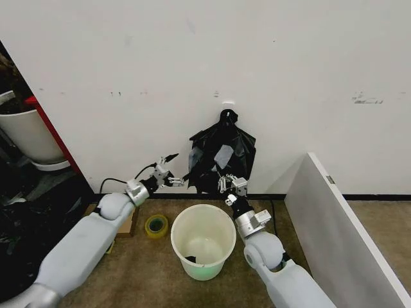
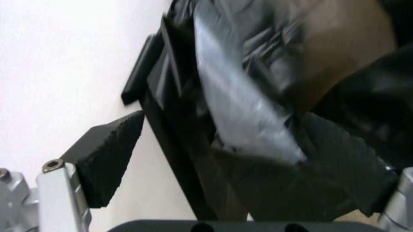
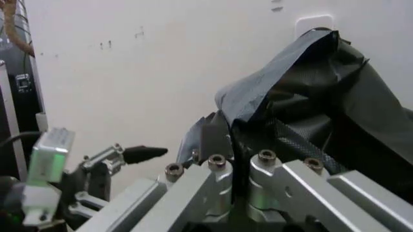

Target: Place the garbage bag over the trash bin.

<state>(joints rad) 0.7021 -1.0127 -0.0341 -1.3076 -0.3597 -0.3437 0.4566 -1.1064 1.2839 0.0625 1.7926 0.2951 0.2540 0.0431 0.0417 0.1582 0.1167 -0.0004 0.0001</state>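
Bag-wise, the garbage bag (image 1: 221, 154) is hung on the wall above the trash bin (image 1: 203, 240), pinched low by the right tool (image 1: 226, 183) while the left tool (image 1: 172, 172) is spread open at its edge, and it's judged thin, floppy, slippery, best taken by the loose hem.

The brown carpeted floor (image 1: 141, 269) carries the trash bin (image 1: 203, 240) and, beside it, a tape roll (image 1: 156, 225).
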